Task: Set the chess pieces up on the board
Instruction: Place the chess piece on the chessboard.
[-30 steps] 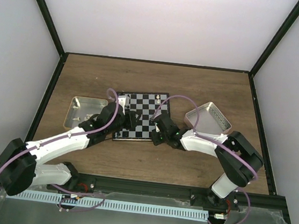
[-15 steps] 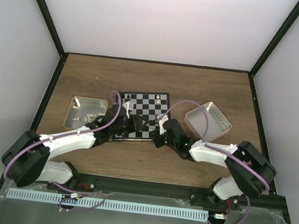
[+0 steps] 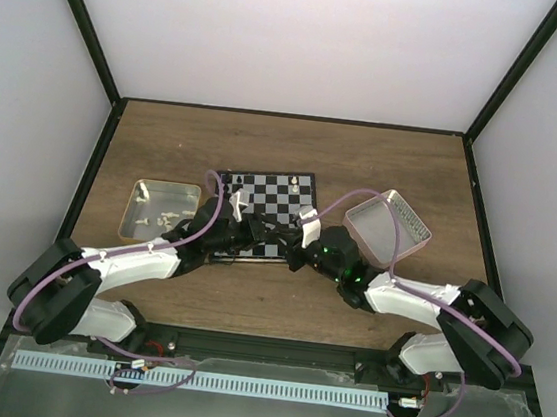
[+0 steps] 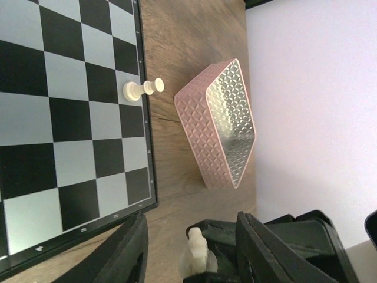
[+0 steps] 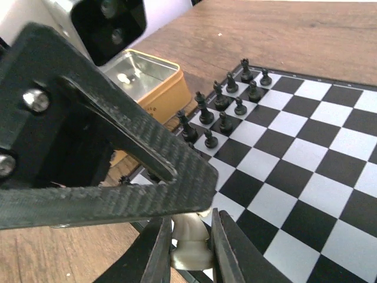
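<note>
The board (image 3: 278, 196) lies mid-table, with several black chess pieces (image 5: 224, 104) on its left rows and a cream rook (image 4: 141, 89) near its right edge. My right gripper (image 5: 189, 230) is shut on a cream chess piece (image 5: 191, 250) at the board's near edge. In the top view it (image 3: 291, 255) sits beside my left gripper (image 3: 260, 235). My left gripper (image 4: 191, 227) is open, with its two fingers on either side of that same cream piece (image 4: 197, 259). One left finger (image 5: 118, 147) crosses just above the piece in the right wrist view.
A tan tray (image 3: 162, 210) holding several cream pieces stands left of the board. A pink tray (image 3: 387, 226) stands to the right, also in the left wrist view (image 4: 221, 127). Both arms crowd the board's near edge.
Both arms have lowered and stretched flatter. The two grippers have come together at the board's near edge, with the left fingers now around the piece held by the right.
</note>
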Controlling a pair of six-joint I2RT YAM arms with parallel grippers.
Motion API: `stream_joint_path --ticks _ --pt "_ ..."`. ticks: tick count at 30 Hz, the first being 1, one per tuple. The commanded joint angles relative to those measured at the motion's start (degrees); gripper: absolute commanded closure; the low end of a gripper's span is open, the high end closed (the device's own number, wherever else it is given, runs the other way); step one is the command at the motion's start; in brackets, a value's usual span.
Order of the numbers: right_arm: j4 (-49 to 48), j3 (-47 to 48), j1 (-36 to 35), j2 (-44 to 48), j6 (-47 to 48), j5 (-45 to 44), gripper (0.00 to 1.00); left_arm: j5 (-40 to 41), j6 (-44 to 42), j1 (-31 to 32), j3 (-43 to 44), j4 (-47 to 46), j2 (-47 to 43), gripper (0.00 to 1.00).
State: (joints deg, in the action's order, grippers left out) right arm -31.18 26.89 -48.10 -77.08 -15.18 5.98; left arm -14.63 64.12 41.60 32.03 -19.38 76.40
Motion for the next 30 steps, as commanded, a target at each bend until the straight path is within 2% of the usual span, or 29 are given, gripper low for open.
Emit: stream_joint_path --ticks 1,12,13,16,19,23,26,30 --pt "-4.0 -0.8 -0.4 1.6 0.1 1.7 0.88 -1.2 1.5 -0.3 -0.9 -4.3 0.8 0.59" --pt "-3.4 -0.8 -0.4 2.2 -2.1 0.0 0.86 -2.5 1.8 -0.4 -1.3 -6.1 0.5 0.95" --pt "-2.6 -0.5 -0.4 2.4 -3.0 -0.8 0.82 -2.1 1.2 -0.3 -1.2 -5.8 0.4 0.96" --pt "0.9 0.0 -0.4 4.3 -4.9 -2.0 0.59 -0.9 -1.8 -0.3 -0.5 -4.7 -0.3 0.96" --pt "5.1 -0.2 -0.3 8.1 -7.4 -5.1 0.41 2.2 -8.2 -0.4 2.1 -0.5 -1.1 0.96" --pt "14.1 1.0 0.4 15.8 -10.4 -10.3 0.34 7.0 -19.8 -0.2 8.0 6.1 0.1 0.96" --pt "21.8 2.3 1.6 20.9 -12.2 -17.2 0.32 9.6 -29.2 0.1 12.7 8.1 3.3 0.96" --pt "29.9 3.2 2.6 25.3 -16.4 -26.9 0.31 12.9 -37.1 0.8 20.4 9.9 11.5 0.96"
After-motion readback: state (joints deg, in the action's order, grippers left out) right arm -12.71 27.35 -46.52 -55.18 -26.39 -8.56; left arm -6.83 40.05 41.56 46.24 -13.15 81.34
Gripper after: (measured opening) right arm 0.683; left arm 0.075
